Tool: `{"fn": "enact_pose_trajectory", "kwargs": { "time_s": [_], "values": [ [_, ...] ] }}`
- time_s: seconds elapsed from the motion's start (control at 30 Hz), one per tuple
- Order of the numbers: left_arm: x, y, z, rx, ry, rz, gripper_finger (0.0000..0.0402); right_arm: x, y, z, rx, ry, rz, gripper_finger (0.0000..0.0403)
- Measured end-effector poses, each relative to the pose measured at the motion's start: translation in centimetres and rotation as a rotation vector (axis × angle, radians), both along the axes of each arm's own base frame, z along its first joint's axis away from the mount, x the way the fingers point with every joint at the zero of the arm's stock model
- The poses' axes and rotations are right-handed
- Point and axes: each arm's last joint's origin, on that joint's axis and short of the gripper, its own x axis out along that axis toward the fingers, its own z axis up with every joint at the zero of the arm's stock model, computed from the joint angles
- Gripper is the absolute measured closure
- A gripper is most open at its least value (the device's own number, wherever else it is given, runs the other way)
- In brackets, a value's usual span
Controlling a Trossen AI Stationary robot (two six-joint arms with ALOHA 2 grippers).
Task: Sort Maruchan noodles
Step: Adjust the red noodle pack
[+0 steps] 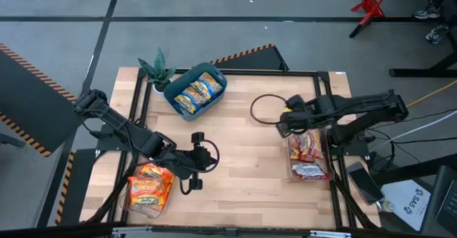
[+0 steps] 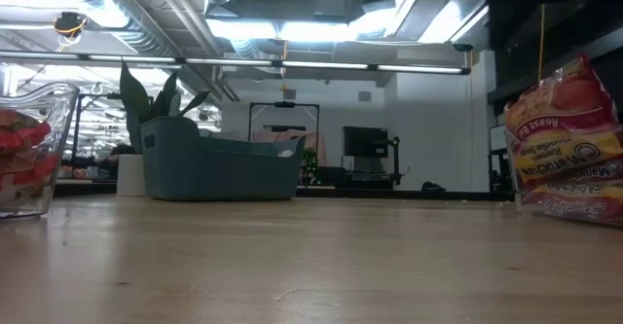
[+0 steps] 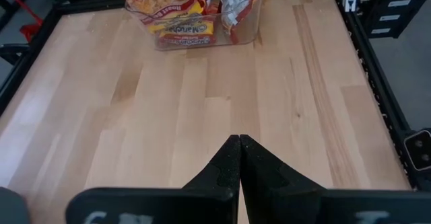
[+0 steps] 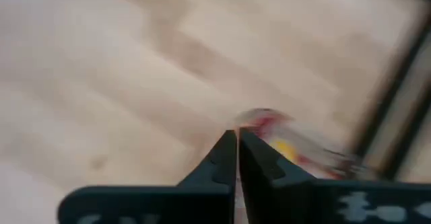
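Note:
Orange-yellow and blue-white noodle packets [image 1: 196, 93] lie in the teal bin [image 1: 216, 77] at the far middle. More orange packets [image 1: 151, 183] fill a clear tray [image 1: 134, 208] at the near left; they also show in the low view [image 2: 569, 139]. Red-white packets [image 1: 308, 154] lie in a clear tray [image 1: 325, 175] at the right, which the left wrist view [image 3: 195, 19] also shows. My left gripper [image 1: 213, 156] is shut and empty over the bare table middle [image 3: 239, 143]. My right gripper [image 1: 280, 127] is shut and empty just left of the right tray's far end [image 4: 237, 138].
A small potted plant [image 1: 157, 70] stands beside the teal bin at the far left. A black cable loop [image 1: 265, 109] hangs from my right gripper. A black frame [image 1: 335, 188] borders the table. Bare wood [image 1: 250, 174] lies between the two trays.

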Motion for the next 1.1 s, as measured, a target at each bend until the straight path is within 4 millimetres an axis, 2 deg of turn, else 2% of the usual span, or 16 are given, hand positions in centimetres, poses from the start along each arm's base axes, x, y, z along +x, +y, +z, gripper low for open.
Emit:
{"fn": "enact_pose_trajectory", "kwargs": {
  "time_s": [0.2,0.4,0.6,0.83,0.97,1.1],
  "values": [
    [0.1,0.0,0.1,-0.006,-0.016,0.003,0.0401,2.8,0.8,-3.3,0.078,0.011,0.106,0.0401],
    [0.1,0.0,0.1,-0.009,-0.015,0.006,0.0401,3.3,1.1,-5.6,0.143,0.202,0.118,0.0401],
    [0.0,-0.1,0.1,-0.01,-0.015,0.003,0.0401,1.3,0.9,-5.6,0.164,0.421,0.012,0.0402],
    [0.0,-0.1,0.1,-0.01,-0.015,0.003,0.0401,1.2,0.9,-5.7,0.179,0.385,-0.041,0.0403],
    [0.1,-0.1,0.2,-0.011,-0.025,0.002,0.0401,0.9,0.5,-6.2,0.059,0.396,-0.064,0.0403],
    [1.3,-0.1,0.5,0.025,-0.117,0.024,0.0401,1.3,0.6,-5.1,0.045,0.355,-0.028,0.0403]
  ]
}}
